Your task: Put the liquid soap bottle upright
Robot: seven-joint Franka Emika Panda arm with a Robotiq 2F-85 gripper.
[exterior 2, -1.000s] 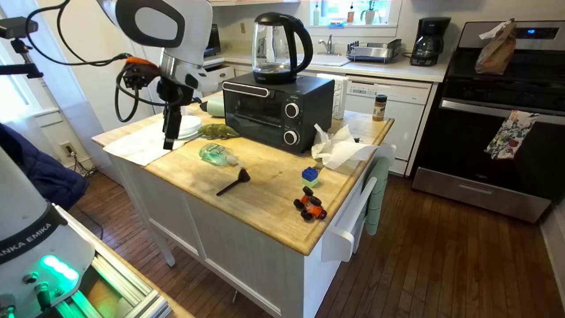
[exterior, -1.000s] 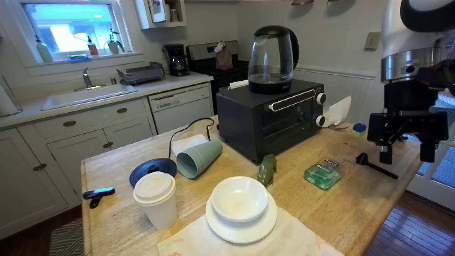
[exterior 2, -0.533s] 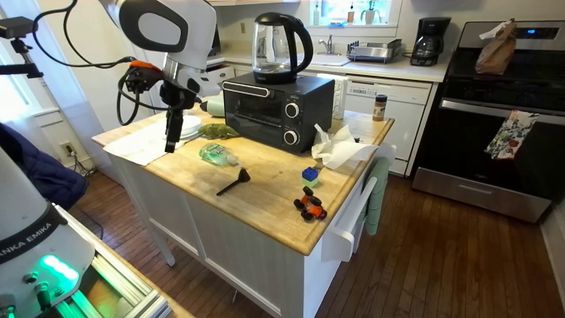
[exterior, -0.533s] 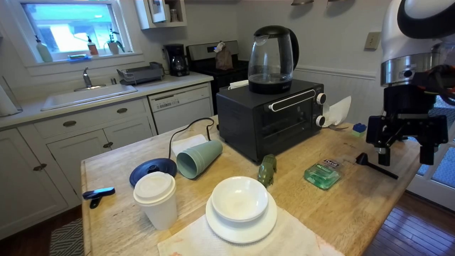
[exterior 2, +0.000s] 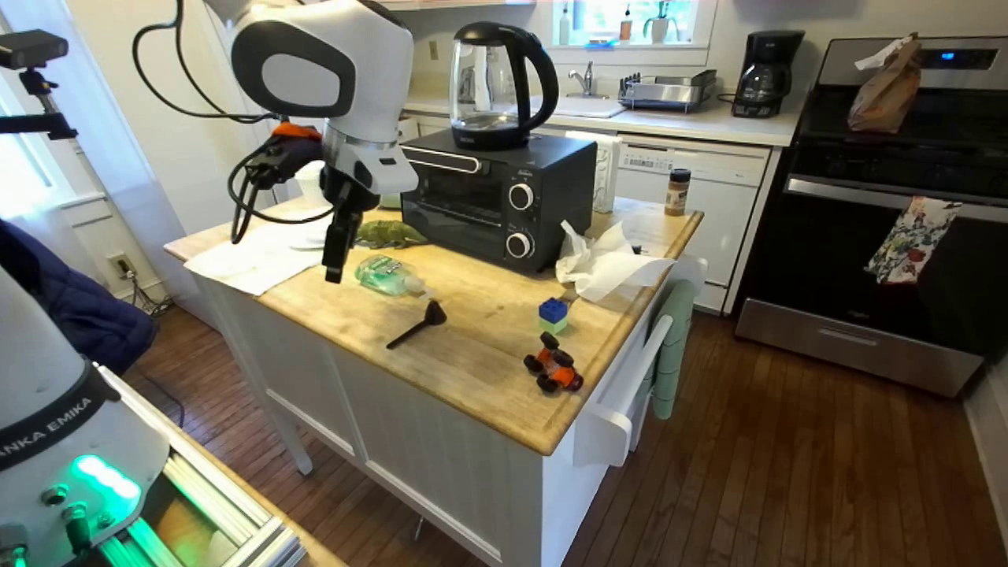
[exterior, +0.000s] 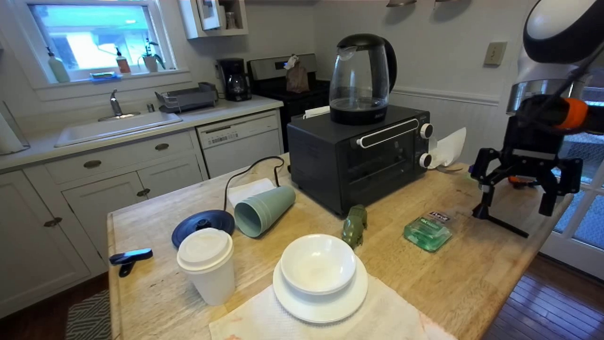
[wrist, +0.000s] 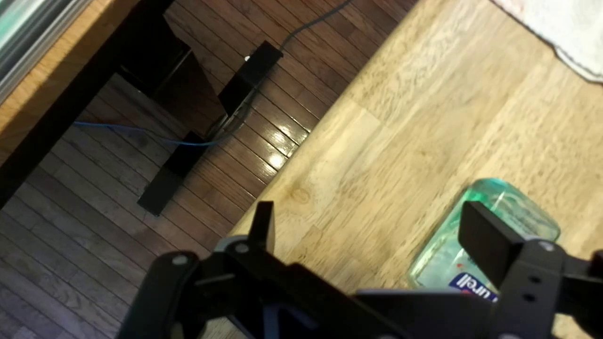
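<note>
The liquid soap bottle [exterior: 428, 232] is small, translucent green and lies flat on the wooden table with its label up. In an exterior view [exterior 2: 386, 276] its pale top points toward the black scoop-ended stick. My gripper [exterior: 514, 210] is open and empty, pointing down above the table; it also shows edge-on beside the bottle in an exterior view [exterior 2: 335, 272]. In the wrist view the bottle [wrist: 445, 263] lies below the right finger of the open gripper [wrist: 367, 207], which covers part of it. Its top is hidden there by the gripper body. I see no contact.
The black toaster oven [exterior: 358, 156] carries a glass kettle [exterior: 361, 80]. A green toy animal [exterior: 355, 226], white bowl [exterior: 318, 264] and black stick [exterior: 505, 225] lie around the bottle. A brick [exterior 2: 553, 315] and orange toy car [exterior 2: 554, 366] lie nearer the table corner.
The arm has come closer to the bottle and slightly lower, and the gripper has turned about its vertical axis. The bottle has not moved.
</note>
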